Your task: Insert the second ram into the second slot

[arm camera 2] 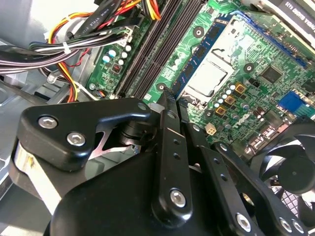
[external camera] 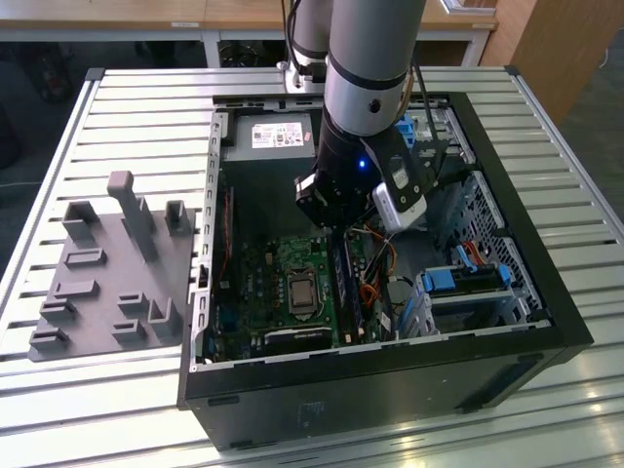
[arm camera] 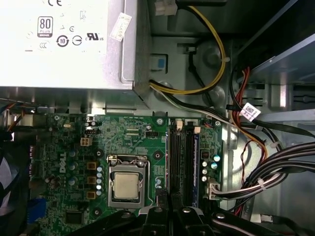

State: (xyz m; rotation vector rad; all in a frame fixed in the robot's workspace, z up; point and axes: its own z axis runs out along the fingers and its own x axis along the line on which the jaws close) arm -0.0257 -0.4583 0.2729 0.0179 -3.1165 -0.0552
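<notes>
The second ram [arm camera 2: 203,51], a blue stick with black chips along its face, stands on edge in line with the memory slots [arm camera 2: 160,46]. It is on the side of the bank nearest the CPU socket [arm camera 2: 206,78]. In the second wrist view it runs straight out from the tips of the hand [arm camera 2: 172,98], whose 2 fingers are drawn together and clamped on the stick's upper edge. Whether the stick is pressed fully home in its slot I cannot tell.

In the exterior view the stick appears as a dark strip just below the hand [external camera: 330,222], low inside the case. In the first wrist view the hand [arm camera: 170,209] sits over the end of the memory slots [arm camera: 183,167]. A blue strip [arm camera: 196,167] runs along the slot farthest from the CPU socket [arm camera: 124,186]; I cannot tell whether it is a stick or the slot itself.

The slots lie along the motherboard [external camera: 253,283] edge at the exterior view's right, beside a bundle of cables [arm camera: 275,162]. The power supply [arm camera: 64,44] fills the case corner beyond the board, and a black fan [arm camera 2: 290,172] sits past the socket.

The open computer case [external camera: 546,322] lies flat on the slatted metal table [external camera: 136,107], toward the edge at the exterior view's right. A grey holder block [external camera: 107,263] lies near the opposite edge.
</notes>
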